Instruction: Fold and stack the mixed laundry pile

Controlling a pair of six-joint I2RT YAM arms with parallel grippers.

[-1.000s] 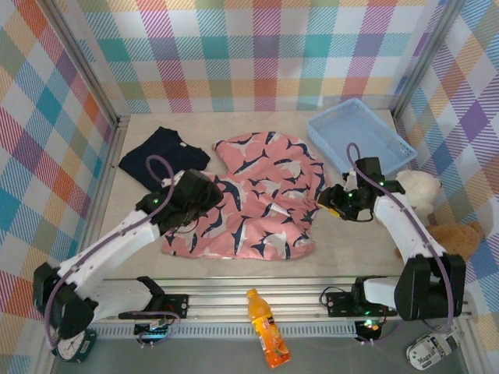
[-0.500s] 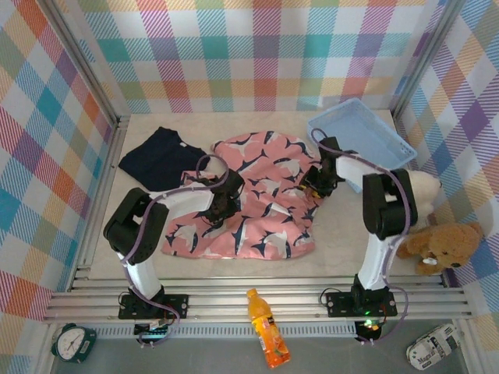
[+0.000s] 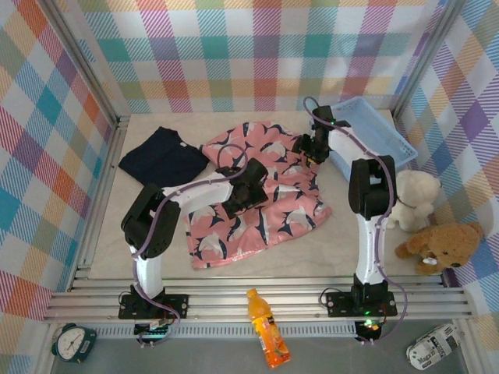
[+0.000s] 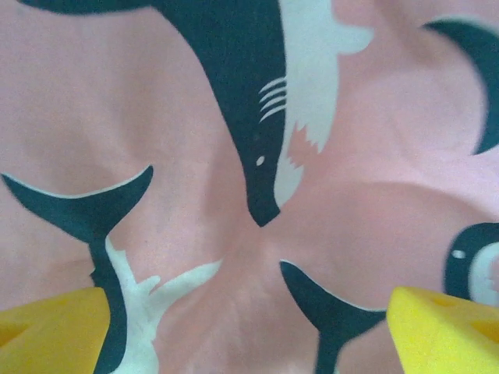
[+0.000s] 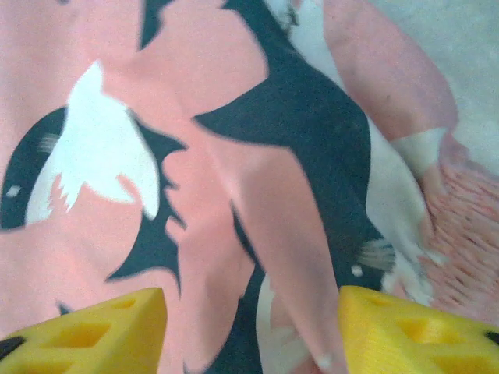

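The pink garment (image 3: 273, 210) with navy-and-white shark prints lies spread and wrinkled mid-table. The dark navy T-shirt lies folded at the back left. My left gripper (image 3: 249, 191) hovers over the garment's middle; in the left wrist view it (image 4: 248, 343) is open, with its yellow fingertips (image 4: 48, 331) wide apart just above flat pink cloth (image 4: 234, 156). My right gripper (image 3: 309, 146) is at the garment's back right edge. In the right wrist view it (image 5: 251, 335) is open, and a raised fold of pink cloth (image 5: 273, 210) runs between the fingertips (image 5: 417, 331) without being pinched.
A light blue plastic basket (image 3: 382, 140) stands at the back right, close to the right arm. A white teddy bear (image 3: 413, 195) and a brown one (image 3: 437, 245) sit by the right wall. An orange bottle (image 3: 267, 339) and a clock (image 3: 72, 343) lie beyond the front rail.
The right arm has reached farther back and the left one farther right over the pink garment, which has been pulled back and bunched narrower. The left gripper has stayed open; the right gripper's jaws have widened.
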